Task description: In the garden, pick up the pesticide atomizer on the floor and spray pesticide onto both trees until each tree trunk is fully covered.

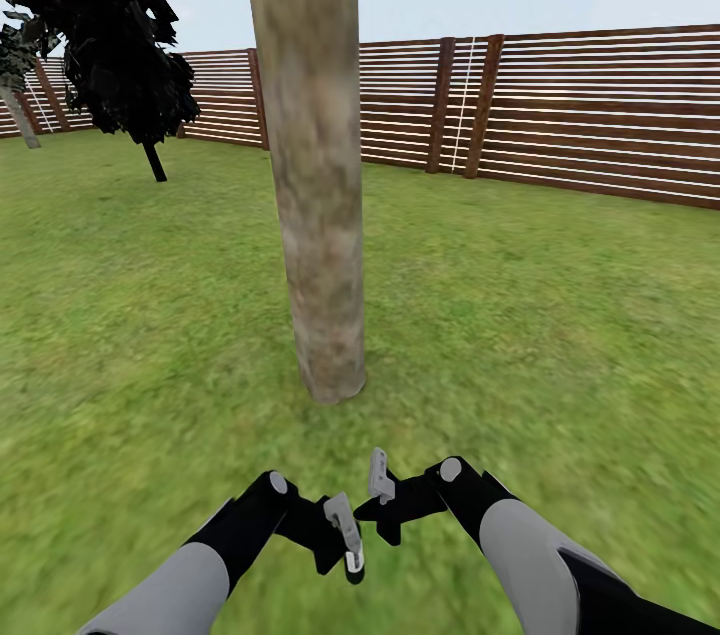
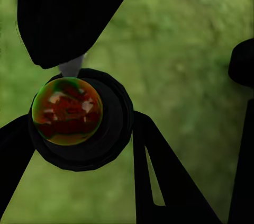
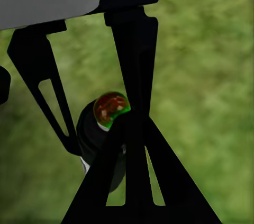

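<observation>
A thick grey-brown tree trunk (image 1: 318, 165) stands straight ahead of me, rising from the grass floor (image 1: 520, 335) and out past the top of the head view. A second tree (image 1: 115, 35) with a dark leafy crown stands far back on the left. The pesticide atomizer is in my left gripper. Both arms are folded low in front of me, well short of the trunk. My left gripper (image 1: 347, 553) is closed on the atomizer. My right gripper (image 1: 370, 518) is shut and empty, its fingertips (image 3: 128, 123) pressed together. The two grippers face each other closely.
A brown slatted fence (image 1: 580, 115) rings the lawn behind the trees. The atomizer's dark round part with a reddish-green glassy dome (image 2: 67, 110) sits close between the two grippers, also seen as the dome (image 3: 110, 108) in the right wrist view. Grass lies on both sides of the trunk.
</observation>
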Tool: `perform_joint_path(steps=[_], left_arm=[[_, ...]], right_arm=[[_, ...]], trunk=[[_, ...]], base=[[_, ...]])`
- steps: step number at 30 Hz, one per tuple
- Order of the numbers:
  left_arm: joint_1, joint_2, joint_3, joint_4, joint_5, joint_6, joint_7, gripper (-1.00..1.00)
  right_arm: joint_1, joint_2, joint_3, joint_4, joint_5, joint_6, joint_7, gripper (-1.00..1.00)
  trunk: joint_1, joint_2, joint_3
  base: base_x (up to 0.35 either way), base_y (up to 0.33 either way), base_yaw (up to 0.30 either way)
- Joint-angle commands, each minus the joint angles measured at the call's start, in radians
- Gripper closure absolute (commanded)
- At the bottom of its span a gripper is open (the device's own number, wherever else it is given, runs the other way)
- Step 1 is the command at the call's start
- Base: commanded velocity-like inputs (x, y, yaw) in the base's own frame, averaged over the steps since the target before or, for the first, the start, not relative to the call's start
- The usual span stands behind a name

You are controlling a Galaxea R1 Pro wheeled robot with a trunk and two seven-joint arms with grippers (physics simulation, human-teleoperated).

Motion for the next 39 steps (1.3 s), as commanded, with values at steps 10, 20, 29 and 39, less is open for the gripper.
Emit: perform_joint_path(steps=[10, 20, 29, 39], left_arm=[[0.0, 0.005, 0.0, 0.001, 0.001, -0.002, 0.0, 1.0], [0.008, 0.052, -0.003, 0.007, -0.012, -0.004, 0.003, 1.0], [0.012, 0.199, -0.003, 0.013, -0.005, -0.005, 0.003, 1.0], [0.014, 0.257, 0.149, 0.018, 0.044, -0.002, 0.081, 1.0]], right_arm=[[0.0, 0.0, 0.0, 0.0, 0.0, 0.0, 0.0, 1.0], [0.0, 0.0, 0.0, 0.0, 0.0, -0.001, 0.001, 1.0], [0.0, 0.0, 0.0, -0.001, 0.0, -0.001, 0.0, -1.0], [0.012, 0.0, -0.002, -0.002, -0.057, -0.004, -0.139, -1.0]], trunk=[[0.0, 0.0, 0.0], [0.0, 0.0, 0.0], [0.0, 0.0, 0.0], [0.0, 0.0, 0.0]], base=[[0.0, 0.0, 0.0], [0.0, 0.0, 0.0], [0.0, 0.0, 0.0], [0.0, 0.0, 0.0]])
